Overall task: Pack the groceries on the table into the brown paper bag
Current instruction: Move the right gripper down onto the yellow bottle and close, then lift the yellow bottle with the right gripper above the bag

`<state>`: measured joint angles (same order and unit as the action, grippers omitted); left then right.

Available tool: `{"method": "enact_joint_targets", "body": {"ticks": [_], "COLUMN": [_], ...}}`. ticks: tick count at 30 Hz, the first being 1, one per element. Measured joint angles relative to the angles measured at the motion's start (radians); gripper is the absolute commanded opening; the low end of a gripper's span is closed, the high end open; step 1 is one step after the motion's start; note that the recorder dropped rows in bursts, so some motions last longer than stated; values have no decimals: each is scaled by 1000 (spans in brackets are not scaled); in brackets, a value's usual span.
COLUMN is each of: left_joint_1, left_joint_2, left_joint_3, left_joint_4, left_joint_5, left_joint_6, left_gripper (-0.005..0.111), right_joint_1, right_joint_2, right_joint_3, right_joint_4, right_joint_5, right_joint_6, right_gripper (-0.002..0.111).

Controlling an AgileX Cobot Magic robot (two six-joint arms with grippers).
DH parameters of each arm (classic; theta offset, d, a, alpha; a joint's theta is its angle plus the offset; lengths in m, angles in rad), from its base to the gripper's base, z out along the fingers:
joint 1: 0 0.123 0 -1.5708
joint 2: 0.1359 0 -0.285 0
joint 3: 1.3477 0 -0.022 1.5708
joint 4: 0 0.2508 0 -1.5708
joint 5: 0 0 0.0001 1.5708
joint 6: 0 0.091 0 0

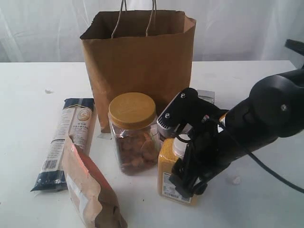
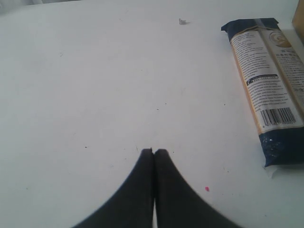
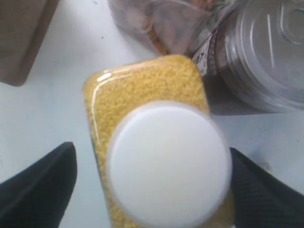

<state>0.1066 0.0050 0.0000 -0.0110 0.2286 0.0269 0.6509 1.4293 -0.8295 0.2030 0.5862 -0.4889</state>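
Note:
The brown paper bag (image 1: 142, 61) stands open and upright at the back of the table (image 1: 261, 199). In front of it stands the yellow-lidded jar (image 1: 133, 133). The yellow white-capped bottle (image 1: 167, 178) stands upright to the jar's right. My right gripper (image 1: 187, 161) is open with a finger on each side of the bottle's cap (image 3: 168, 164). One finger is close against the cap and the other stands apart. The tin can (image 3: 266, 52) sits beside the bottle. The pasta packet (image 1: 66, 142) and the pouch (image 1: 88, 190) lie at the left. My left gripper (image 2: 153, 152) is shut over bare tabletop.
Small white crumbs lie on the table, one at the far left (image 1: 47, 91) and one near the right arm (image 1: 235, 180). A pale object (image 1: 206, 95) peeks out behind the right arm. The pasta packet (image 2: 270, 80) lies off to one side of the left gripper.

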Motion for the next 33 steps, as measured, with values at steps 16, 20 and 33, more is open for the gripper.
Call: {"method": "enact_joint_targets", "body": {"ticks": [16, 20, 33], "left_joint_1": [0, 0, 0], "left_joint_2": [0, 0, 0], "left_joint_3": [0, 0, 0], "left_joint_4": [0, 0, 0], "left_joint_5": [0, 0, 0], "left_joint_6": [0, 0, 0], "left_gripper": [0, 0, 0], "right_joint_1": [0, 0, 0], "right_joint_2": [2, 6, -106], "right_joint_3": [0, -14, -36], "right_joint_4": [5, 5, -1], "right_joint_5": [3, 16, 80], "right_joint_6": [0, 0, 4], "right_gripper": [25, 23, 23]}}
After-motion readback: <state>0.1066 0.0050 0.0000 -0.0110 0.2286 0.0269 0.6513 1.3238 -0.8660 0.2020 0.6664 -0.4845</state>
